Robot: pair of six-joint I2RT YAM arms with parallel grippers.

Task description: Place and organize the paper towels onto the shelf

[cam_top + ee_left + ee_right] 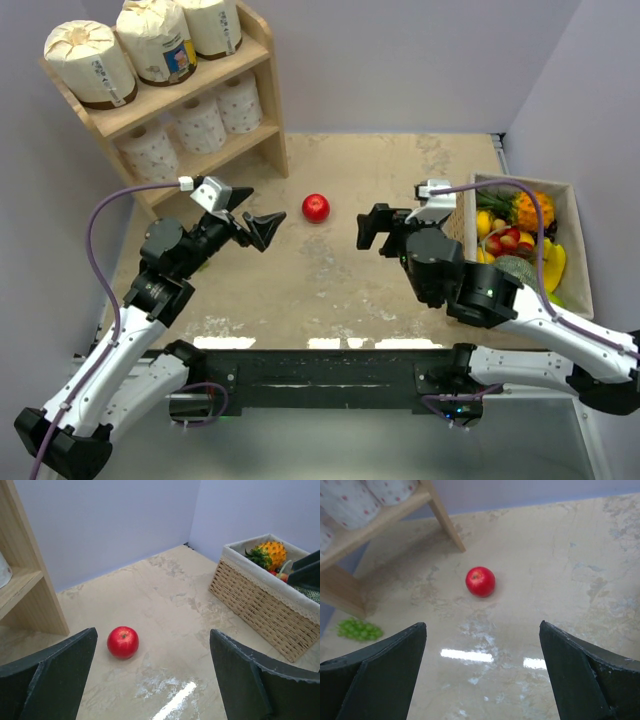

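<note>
The wooden shelf (258, 60) stands at the far left. Three cream-wrapped paper towels (155, 40) sit on its top tier and three bare white dotted rolls (198, 122) on the lower tier. Three white rolls show in the right wrist view (350, 502). My left gripper (252, 222) is open and empty, hovering above the table just left of a red apple (316, 208). My right gripper (372, 228) is open and empty to the right of the apple. The shelf's side panel also shows in the left wrist view (35, 600).
A wicker box (575, 240) of fruit stands at the right edge; it also shows in the left wrist view (260, 605). The apple shows in both wrist views (123, 642) (480, 581). Green grapes (359, 629) lie by the shelf's foot.
</note>
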